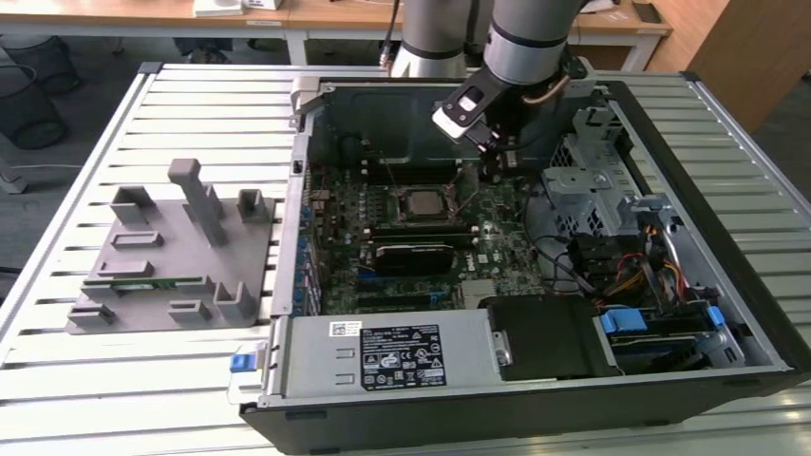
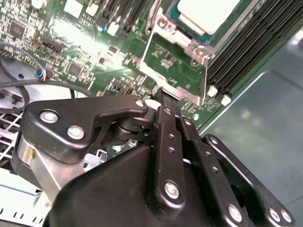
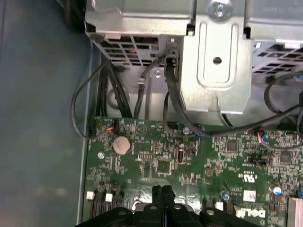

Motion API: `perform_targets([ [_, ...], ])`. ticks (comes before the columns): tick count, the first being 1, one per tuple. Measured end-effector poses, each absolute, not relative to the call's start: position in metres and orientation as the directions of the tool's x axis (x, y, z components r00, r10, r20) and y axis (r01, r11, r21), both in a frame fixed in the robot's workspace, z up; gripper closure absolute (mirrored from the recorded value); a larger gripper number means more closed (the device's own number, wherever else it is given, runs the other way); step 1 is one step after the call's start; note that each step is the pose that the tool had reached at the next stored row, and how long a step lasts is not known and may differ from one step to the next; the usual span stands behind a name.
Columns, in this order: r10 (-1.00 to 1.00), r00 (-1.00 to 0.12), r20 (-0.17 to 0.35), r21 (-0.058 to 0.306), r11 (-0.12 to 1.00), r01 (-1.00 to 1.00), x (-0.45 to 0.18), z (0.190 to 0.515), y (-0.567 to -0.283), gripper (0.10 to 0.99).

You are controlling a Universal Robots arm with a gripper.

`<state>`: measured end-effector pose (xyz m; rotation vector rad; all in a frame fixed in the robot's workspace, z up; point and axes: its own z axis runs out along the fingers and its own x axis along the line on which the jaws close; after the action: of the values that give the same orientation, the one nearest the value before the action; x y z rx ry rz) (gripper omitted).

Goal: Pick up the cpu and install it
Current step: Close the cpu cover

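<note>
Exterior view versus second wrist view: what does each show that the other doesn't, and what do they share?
Exterior view: the whole open computer case on a slatted table, a grey plastic rack at the exterior view's left, and the labelled power supply. Second wrist view: black bolted linkage bars up close, and white clips at the memory-slot ends. Both: the green motherboard, the cpu sitting in its socket, and the gripper, shut, close to that socket.
</note>
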<state>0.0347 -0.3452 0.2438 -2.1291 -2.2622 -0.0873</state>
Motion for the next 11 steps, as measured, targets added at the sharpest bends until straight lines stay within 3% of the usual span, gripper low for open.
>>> perform_targets([
  [11, 0.996, -0.061, 0.063, 0.018, 0.06, 0.998, 0.019, 0.241, -0.345, 0.973],
])
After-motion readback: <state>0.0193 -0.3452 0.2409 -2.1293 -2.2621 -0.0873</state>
